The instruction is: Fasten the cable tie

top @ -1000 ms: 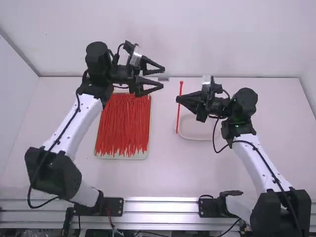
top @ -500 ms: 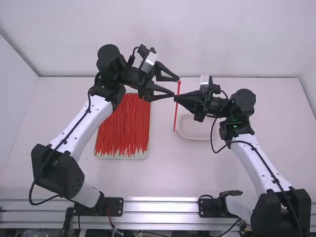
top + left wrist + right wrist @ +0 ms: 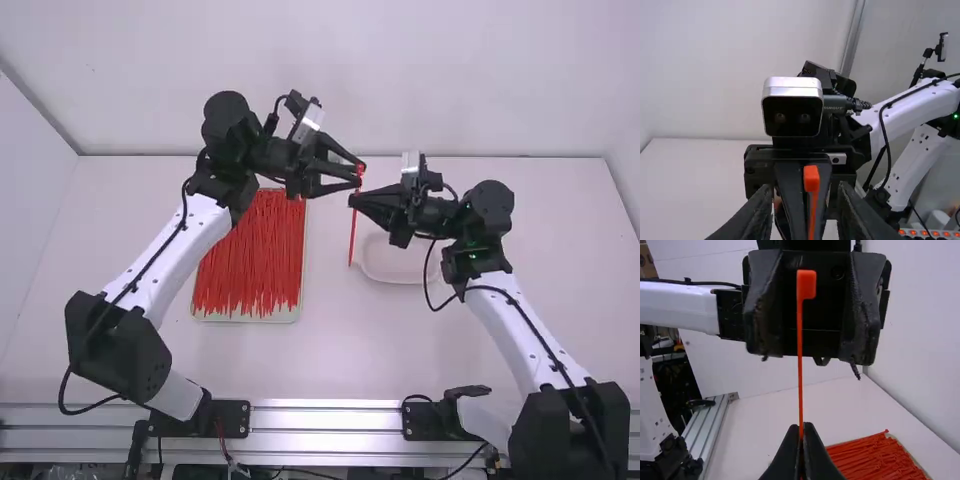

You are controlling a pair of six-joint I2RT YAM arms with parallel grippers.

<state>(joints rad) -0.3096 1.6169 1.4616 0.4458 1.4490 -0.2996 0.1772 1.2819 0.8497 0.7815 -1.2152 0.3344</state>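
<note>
A single red cable tie hangs upright above the table, its square head at the top. My right gripper is shut on its strap just below the head; in the right wrist view the closed fingers pinch the strap and the head stands above them. My left gripper is open, facing the right one, with one finger on either side of the tie's head. In the left wrist view its spread fingers flank the tie head, apart from it.
A flat tray piled with several red cable ties lies under the left arm. A white shallow dish sits on the table below the right gripper. Both grippers are raised well above the table.
The left gripper has swung right from above the tray until its open fingers flank the tie's head. The right gripper has shifted slightly left with the tie.
</note>
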